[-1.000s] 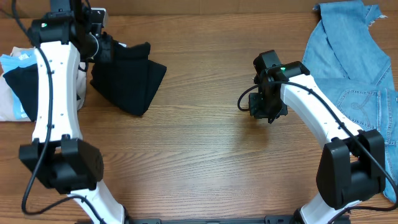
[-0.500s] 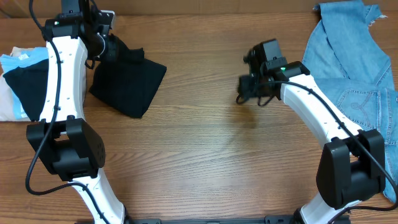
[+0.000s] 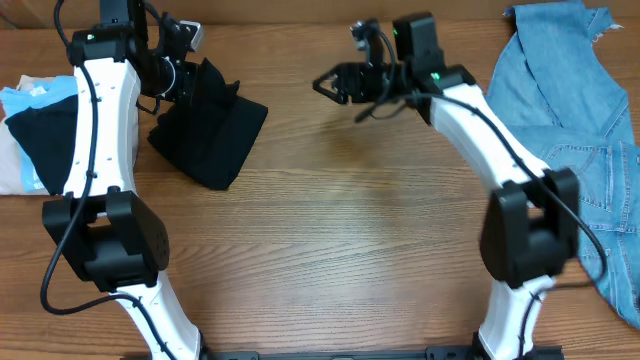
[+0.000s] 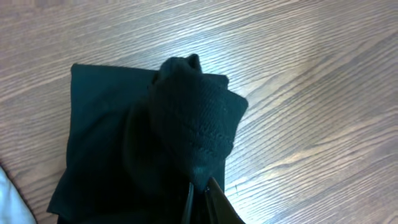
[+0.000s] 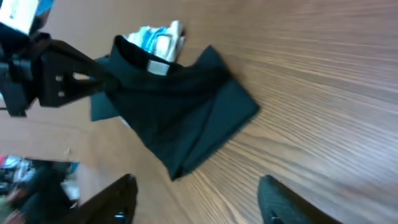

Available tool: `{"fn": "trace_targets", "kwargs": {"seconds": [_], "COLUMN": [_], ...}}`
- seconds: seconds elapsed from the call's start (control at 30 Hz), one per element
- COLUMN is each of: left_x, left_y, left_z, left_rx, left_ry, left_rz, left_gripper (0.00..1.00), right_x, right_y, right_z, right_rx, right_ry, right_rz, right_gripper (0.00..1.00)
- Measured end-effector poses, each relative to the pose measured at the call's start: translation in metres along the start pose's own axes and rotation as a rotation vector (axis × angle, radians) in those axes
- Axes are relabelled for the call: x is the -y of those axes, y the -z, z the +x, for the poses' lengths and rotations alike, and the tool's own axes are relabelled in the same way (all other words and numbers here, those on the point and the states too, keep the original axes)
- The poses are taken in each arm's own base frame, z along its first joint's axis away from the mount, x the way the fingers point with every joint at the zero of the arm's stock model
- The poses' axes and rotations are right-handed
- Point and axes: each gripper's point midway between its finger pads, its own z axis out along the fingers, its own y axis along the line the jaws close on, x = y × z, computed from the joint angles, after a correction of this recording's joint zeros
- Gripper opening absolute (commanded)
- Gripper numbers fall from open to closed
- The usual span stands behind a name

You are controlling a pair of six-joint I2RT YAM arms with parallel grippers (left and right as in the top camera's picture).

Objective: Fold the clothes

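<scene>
progress: early; the black t-shirt (image 3: 210, 130) looks doubled into a rough packet, but one end is raised and it does not lie flat
left gripper (image 3: 188, 74): pinched shut on a bunched edge at the shirt's upper end, holding that end off the table (image 3: 350, 230)
right gripper (image 3: 330, 85): fingers spread wide with nothing between them, in the air near the far edge, well apart from the shirt and pointing toward it
shirt's place: far left of the table, lower part resting on the wood, white neck tag (image 5: 158, 67) showing near the held end
left to do: lay the shirt flat and finish its folds; the jeans (image 3: 565, 90) lie spread and unfolded at the right edge
around: a pile (image 3: 35, 130) of pale-blue, beige and black pieces sits at the left edge, just beyond the left arm
in the way: bare wood lies between the right gripper and the shirt; the left arm crosses between pile and shirt
</scene>
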Motion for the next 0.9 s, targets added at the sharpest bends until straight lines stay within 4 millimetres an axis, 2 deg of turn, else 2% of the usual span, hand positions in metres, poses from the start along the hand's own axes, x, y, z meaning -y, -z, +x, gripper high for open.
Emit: {"fn": "trace_targets", "kwargs": {"seconds": [0.13,0.2,0.33,0.53,0.63,0.77,0.9], "left_x": [0.007,0.01,0.015,0.016,0.016,0.016,0.016], "left_y": [0.016,0.025,0.037,0.038,0.038,0.038,0.038], "left_z": [-0.006,-0.009,-0.011,-0.01,-0.01,-0.01,-0.009], "left_rx": [0.035,0.055,0.077,0.072,0.072,0.071,0.069], "left_ry": [-0.024,-0.036,-0.051,-0.049,-0.049,-0.049,-0.048], "left_rz": [-0.001,-0.004,-0.008,-0.007,-0.007,-0.006,-0.005], "left_gripper": [0.09,0.09,0.09,0.09,0.09,0.09,0.09], "right_x": [-0.007,-0.009,-0.005,-0.001,-0.007,-0.02,-0.02], "right_y": [-0.027,-0.041,-0.076,-0.126,-0.137,-0.143,-0.15], "right_z": [-0.02,-0.022,0.0,0.04,0.051,0.053,0.053], "right_rx": [0.021,0.031,-0.007,-0.071,-0.092,-0.087,-0.074], "right_ry": [0.069,0.119,0.139,0.154,0.16,0.196,0.205], "right_rz": [-0.113,-0.172,-0.241,-0.301,-0.319,-0.343,-0.309], "right_gripper": [0.77,0.78,0.81,0.81,0.81,0.82,0.82]}}
